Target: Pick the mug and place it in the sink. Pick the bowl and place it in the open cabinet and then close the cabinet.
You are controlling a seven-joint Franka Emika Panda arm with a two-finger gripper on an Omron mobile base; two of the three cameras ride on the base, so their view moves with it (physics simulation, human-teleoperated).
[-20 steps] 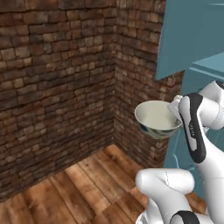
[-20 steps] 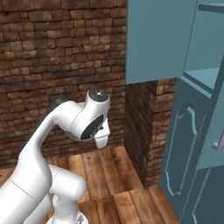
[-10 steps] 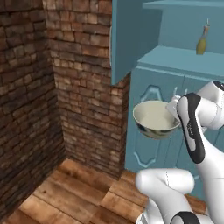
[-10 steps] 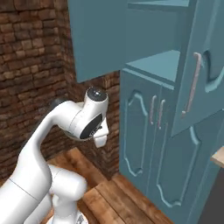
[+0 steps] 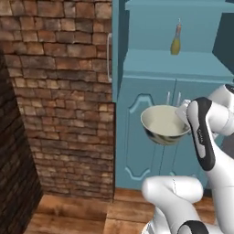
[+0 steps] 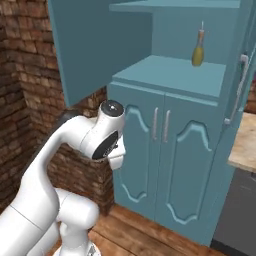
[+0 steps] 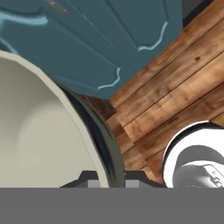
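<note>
The bowl (image 5: 164,124), patterned in dark blue and cream outside and cream inside, hangs in the air in front of the cabinet's lower doors. My gripper (image 5: 183,113) is shut on its right rim. In the hand view the bowl (image 7: 39,131) takes up the left half, and my gripper (image 7: 107,176) pinches its rim between the two fingertips. The tall teal cabinet (image 5: 176,66) stands open, its shelf (image 6: 170,75) at about the height of my wrist. Its doors (image 6: 95,45) are swung out to both sides. The mug and the sink are out of view.
A slim yellow-green bottle (image 5: 176,42) (image 6: 198,51) stands on the cabinet shelf. A brick wall (image 5: 59,91) is on the left and a wooden floor (image 5: 77,215) lies below. A beige counter edge (image 6: 245,145) shows at the far right.
The whole picture has shifted as the base turned: the brick wall slid left and the open cabinet came to the middle. The bowl stays held in the same pose.
</note>
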